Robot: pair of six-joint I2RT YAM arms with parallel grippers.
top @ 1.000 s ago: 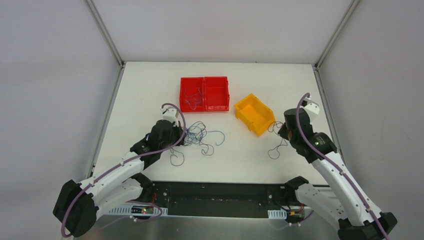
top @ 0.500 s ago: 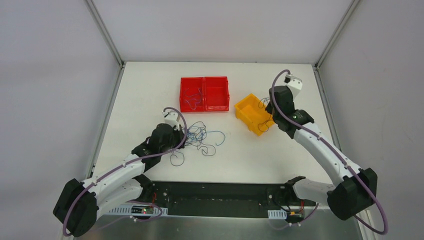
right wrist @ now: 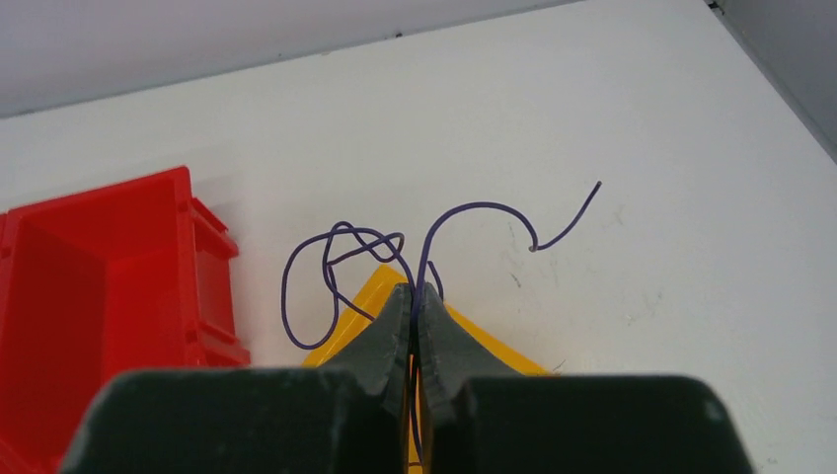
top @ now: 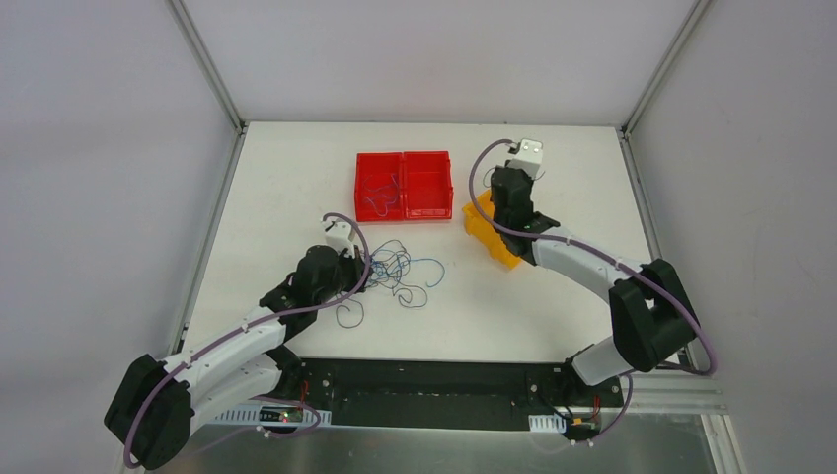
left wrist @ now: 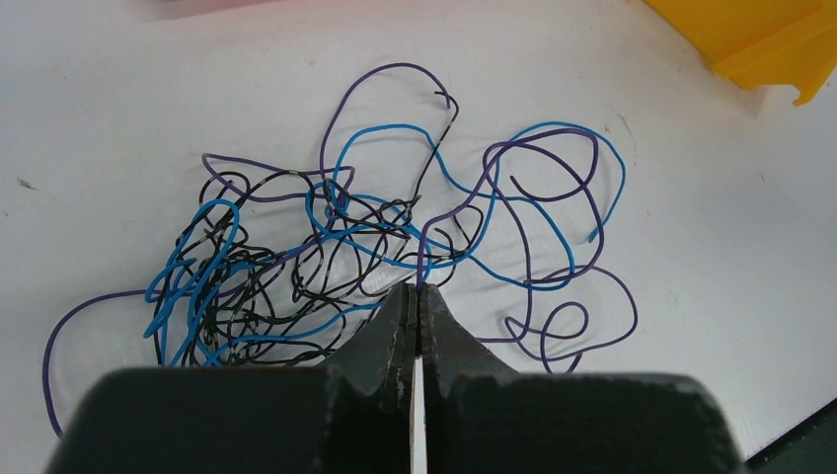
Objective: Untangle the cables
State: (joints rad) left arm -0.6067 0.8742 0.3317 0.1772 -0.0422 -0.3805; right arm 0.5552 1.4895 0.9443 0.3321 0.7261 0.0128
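A tangle of thin blue, purple and black cables [top: 398,269] lies on the white table in the middle; it fills the left wrist view [left wrist: 326,237]. My left gripper [top: 363,274] is at the tangle's near left edge, shut [left wrist: 416,289] on a purple cable that rises from its tips. My right gripper [top: 496,215] hangs over the yellow bin [top: 481,226], shut [right wrist: 414,288] on one curly purple cable [right wrist: 464,208] that loops above its tips.
A red two-compartment bin [top: 431,188] stands at the back centre, with a few wires in its left half [top: 379,194]; it also shows at the left of the right wrist view [right wrist: 89,286]. The yellow bin [right wrist: 474,341] lies under the right jaws. Metal frame rails run along both table sides.
My right arm has swung from the table right of the yellow bin back and left over the bin, carrying the purple cable. My left gripper has barely moved at the tangle.
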